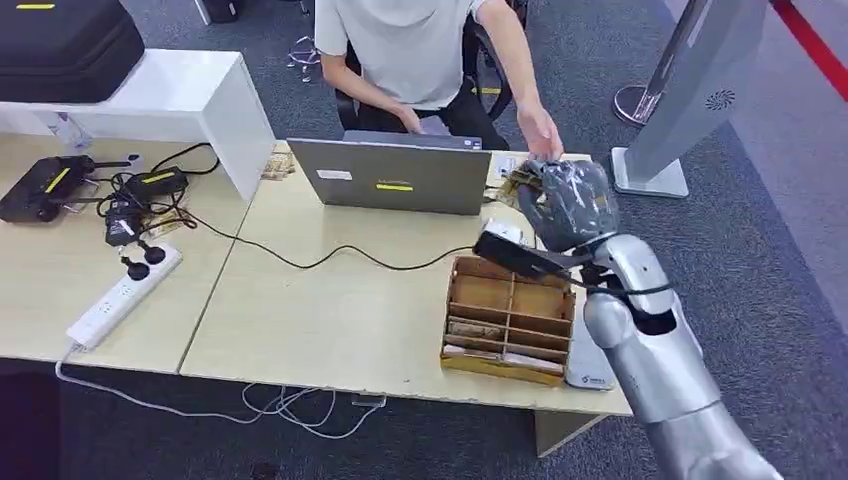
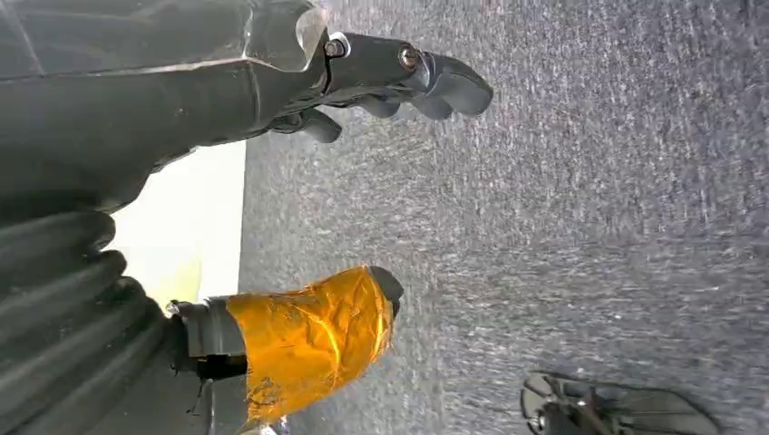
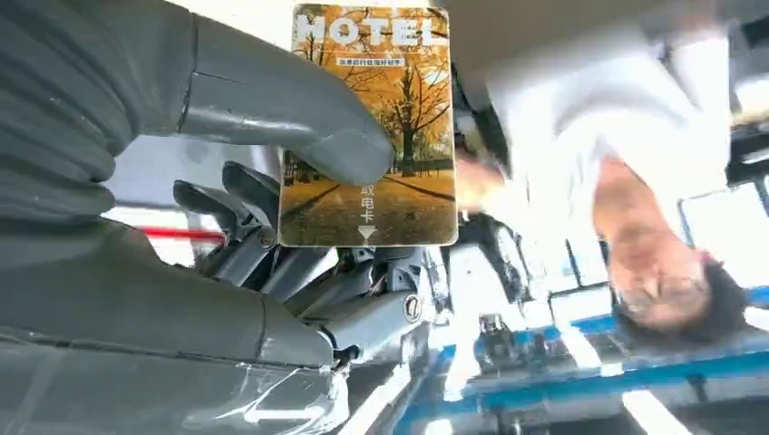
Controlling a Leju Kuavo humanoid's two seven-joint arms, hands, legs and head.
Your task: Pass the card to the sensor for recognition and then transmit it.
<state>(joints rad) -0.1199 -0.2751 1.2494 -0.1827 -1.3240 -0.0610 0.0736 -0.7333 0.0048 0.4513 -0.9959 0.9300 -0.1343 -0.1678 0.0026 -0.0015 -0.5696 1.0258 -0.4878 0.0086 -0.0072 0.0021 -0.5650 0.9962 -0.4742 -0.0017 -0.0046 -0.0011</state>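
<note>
Wood desk (image 1: pixel 330 310) on grey carpet (image 1: pixel 770 260); right hand (image 3: pixel 299 227) fingers pinch card (image 3: pixel 372 127); left hand (image 2: pixel 299 100) fingers apart, empty.

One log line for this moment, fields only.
right robot hand: holds hotel card | raised toward person's hand | left robot hand: empty, above carpet

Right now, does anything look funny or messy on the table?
Yes. A black cable trails loose across the table from the tangled adapters, and white cords dangle below its front edge.
</note>
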